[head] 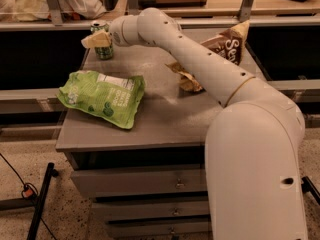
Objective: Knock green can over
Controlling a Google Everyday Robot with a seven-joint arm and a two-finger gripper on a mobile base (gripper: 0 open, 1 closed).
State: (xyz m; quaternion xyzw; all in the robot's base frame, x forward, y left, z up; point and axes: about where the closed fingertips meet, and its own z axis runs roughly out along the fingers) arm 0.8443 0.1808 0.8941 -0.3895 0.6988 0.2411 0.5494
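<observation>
Fingers (100, 38) of my gripper (88, 41) look wide open, empty, spread around the upright green can (105, 51) at the bench's (165, 119) back-left corner. Grasping comes next, I judge: the fingers closing on the can.

- The white arm (200, 59) comes out of a bulky, rounded shoulder housing (255, 169) at the lower right of the view.
- From there 1 long, nearly straight link reaches up and to the left, narrowing as it goes.
- At the far end the arm bends at a rounded joint (152, 24), and the short wrist (122, 31) points left, roughly level.
- The tan claw (94, 40) sits at the wrist's tip, aimed left and slightly down, low over the far left corner of the desk (165, 111).
</observation>
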